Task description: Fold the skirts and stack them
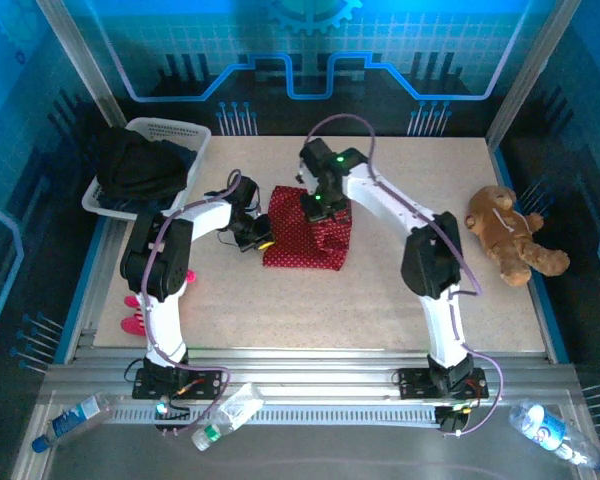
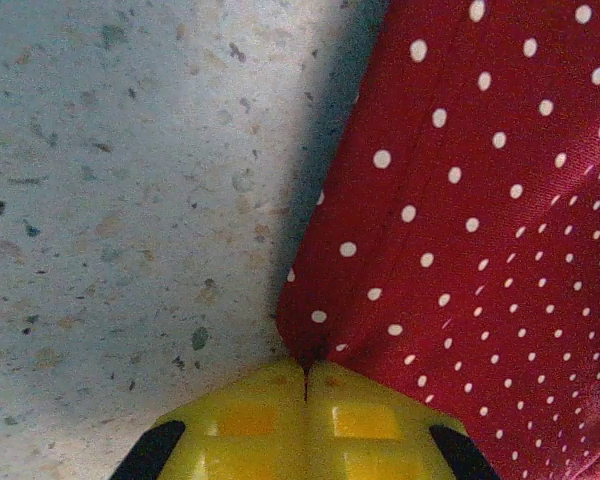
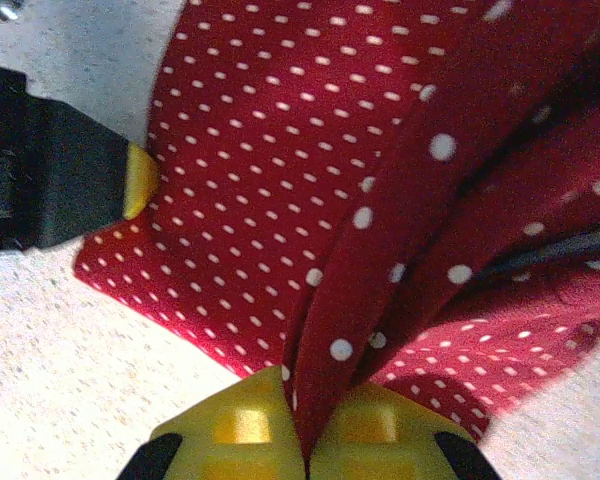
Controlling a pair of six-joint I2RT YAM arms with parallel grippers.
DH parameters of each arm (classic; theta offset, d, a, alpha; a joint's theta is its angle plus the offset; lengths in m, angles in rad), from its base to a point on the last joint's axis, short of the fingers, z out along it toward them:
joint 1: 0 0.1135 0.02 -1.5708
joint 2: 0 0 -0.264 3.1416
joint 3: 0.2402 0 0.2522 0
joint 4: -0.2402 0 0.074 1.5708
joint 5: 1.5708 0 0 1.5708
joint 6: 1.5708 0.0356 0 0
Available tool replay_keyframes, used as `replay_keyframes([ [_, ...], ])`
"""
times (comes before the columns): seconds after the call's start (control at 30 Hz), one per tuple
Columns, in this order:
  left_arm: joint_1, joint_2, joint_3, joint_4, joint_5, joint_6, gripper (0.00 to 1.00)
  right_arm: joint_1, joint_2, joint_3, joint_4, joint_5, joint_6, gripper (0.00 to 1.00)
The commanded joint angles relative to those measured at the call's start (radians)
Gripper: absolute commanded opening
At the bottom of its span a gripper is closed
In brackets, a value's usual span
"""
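Red dotted skirt (image 1: 305, 235) sits mid table (image 1: 380, 300), your left gripper (image 2: 306, 385) pinching its 9 o'clock edge and right gripper (image 3: 298, 400) clamped on a fold near 12, so keep the left still and low, and carry the loose fold across with the right.

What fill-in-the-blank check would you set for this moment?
1. The left tool and the right tool are each shut on the ____ skirt.
2. The teddy bear lies on the table's ____ side.
3. The white basket sits at the far ____ corner.
Missing words: red; right; left.
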Motion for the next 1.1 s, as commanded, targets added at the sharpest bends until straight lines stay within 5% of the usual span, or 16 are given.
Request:
replay_keyframes([
  [0.0, -0.007, -0.012, -0.024, -0.008, 0.012, -0.017, 0.00, 0.049, 0.099, 0.121, -0.046, -0.060, 0.054, 0.00],
  [0.2, -0.007, -0.002, -0.030, 0.006, 0.037, -0.026, 0.00, 0.087, 0.230, 0.265, -0.056, -0.122, 0.076, 0.00],
  [0.43, -0.003, -0.005, -0.044, 0.012, 0.044, -0.036, 0.00, 0.080, 0.257, 0.265, -0.070, -0.035, 0.128, 0.00],
  [0.63, -0.002, -0.029, -0.040, -0.009, 0.047, -0.033, 0.00, 0.072, 0.264, 0.234, -0.003, -0.105, 0.218, 0.05],
  [0.8, 0.017, -0.125, -0.042, -0.079, -0.092, -0.051, 0.22, 0.072, 0.212, 0.183, 0.109, -0.154, 0.268, 0.22],
  [1.07, 0.049, -0.318, -0.117, -0.093, -0.282, -0.084, 0.29, 0.033, 0.043, 0.051, 0.256, -0.222, 0.239, 0.44],
])
